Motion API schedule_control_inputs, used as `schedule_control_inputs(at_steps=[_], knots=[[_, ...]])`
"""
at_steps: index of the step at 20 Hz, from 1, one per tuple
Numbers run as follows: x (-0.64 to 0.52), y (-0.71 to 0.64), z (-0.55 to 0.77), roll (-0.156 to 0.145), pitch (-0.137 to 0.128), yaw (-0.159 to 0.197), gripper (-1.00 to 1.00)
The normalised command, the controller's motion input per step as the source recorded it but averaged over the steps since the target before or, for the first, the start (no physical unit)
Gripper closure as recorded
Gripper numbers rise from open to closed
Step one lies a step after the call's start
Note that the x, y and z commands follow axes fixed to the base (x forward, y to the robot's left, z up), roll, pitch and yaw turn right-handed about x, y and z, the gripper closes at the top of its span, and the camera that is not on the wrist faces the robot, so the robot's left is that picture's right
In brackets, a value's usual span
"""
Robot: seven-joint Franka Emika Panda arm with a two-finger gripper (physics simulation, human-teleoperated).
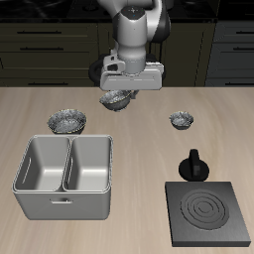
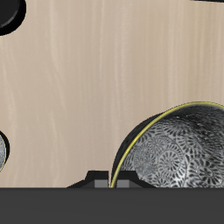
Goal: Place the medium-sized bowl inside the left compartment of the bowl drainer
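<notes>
- Behind the bowl drainer (image 1: 64, 177), well above the counter (image 1: 139, 129), the medium-sized bowl (image 1: 117, 99) is seen carried beneath the fingers (image 1: 123, 96), apparently lifted for clearance over the tub's wall.
- By the wrist view, the bowl's rim (image 2: 175, 118) is shown close under the fingers (image 2: 107, 181); they appear clamped on it, with little gap between them.
- Inside the drainer, the left compartment (image 1: 90, 164) is judged the target; nothing is seen in it.
- Beside the drainer's back edge, a wider grey bowl (image 1: 67, 120) is left resting.
</notes>
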Motion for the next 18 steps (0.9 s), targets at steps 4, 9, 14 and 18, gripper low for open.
schedule_control_inputs(at_steps=[4, 9, 14, 18], knots=[[0.06, -0.06, 0.61, -0.003, -0.065, 0.003, 1.0], [-0.03, -0.02, 0.66, 0.002, -0.073, 0.01, 1.0], [-0.01, -0.07, 0.45, -0.023, -0.053, -0.018, 1.0], [0.02, -0.05, 0.33, -0.022, -0.062, 0.019, 1.0]])
